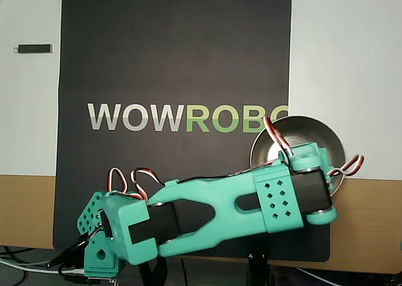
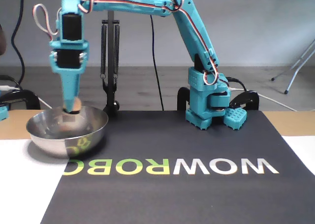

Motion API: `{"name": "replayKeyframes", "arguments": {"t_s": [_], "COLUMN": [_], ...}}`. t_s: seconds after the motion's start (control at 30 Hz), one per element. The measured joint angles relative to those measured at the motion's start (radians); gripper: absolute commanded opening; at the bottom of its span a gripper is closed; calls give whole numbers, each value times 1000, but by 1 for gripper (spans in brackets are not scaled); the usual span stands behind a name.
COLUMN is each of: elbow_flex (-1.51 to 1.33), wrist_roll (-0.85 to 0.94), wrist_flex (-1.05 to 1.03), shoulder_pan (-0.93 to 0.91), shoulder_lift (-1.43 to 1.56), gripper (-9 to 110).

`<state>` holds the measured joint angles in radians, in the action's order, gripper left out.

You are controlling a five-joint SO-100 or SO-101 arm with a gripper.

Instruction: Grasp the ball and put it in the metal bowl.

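Now we have the ball [image 2: 72, 105] pinched at the tips of our hand [image 2: 72, 107], which points straight down over the metal bowl [image 2: 91, 126] at the left of the fixed view. The ball sits just at rim height, above the bowl's interior and towards its far side, and does not yet rest on the bottom. In the overhead view our own wrist and forearm cover the ball and the fingertips, so there we see only the bowl [image 1: 326, 141] at the right, partly under the arm, straddling the edge of the dark mat [image 1: 176, 60] and the pale worktop [image 1: 345, 60]. We judge the ball to be light, hard and smooth, so it probably slips easily and wants a hold across its middle, with the two fingers on opposite sides; that looks roughly like the hold we have, though the tips are too small in the picture to be sure. Once let go it should roll and rattle on the shiny metal, and a drop from this low height ought to keep it from bouncing out. As far as the visible part shows, the bowl holds nothing else: we make out only reflections on its wall and floor. The task looks nearly done, with only the release left.
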<state>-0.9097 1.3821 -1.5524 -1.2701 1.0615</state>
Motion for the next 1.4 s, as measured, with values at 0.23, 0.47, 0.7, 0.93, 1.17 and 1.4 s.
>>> {"name": "replayKeyframes", "arguments": {"t_s": [0.23, 0.47, 0.7, 0.93, 1.17, 1.4], "elbow_flex": [3, 3, 3, 3, 3, -2], "wrist_roll": [-342, -627, -767, -873, -930, -930], "wrist_flex": [143, 268, 285, 285, 245, 160], "shoulder_pan": [-2, -2, -2, 14, 29, 29], "shoulder_lift": [-28, -46, -46, -46, -46, -46], "gripper": [22, 22, 22, 22, 22, 22]}}
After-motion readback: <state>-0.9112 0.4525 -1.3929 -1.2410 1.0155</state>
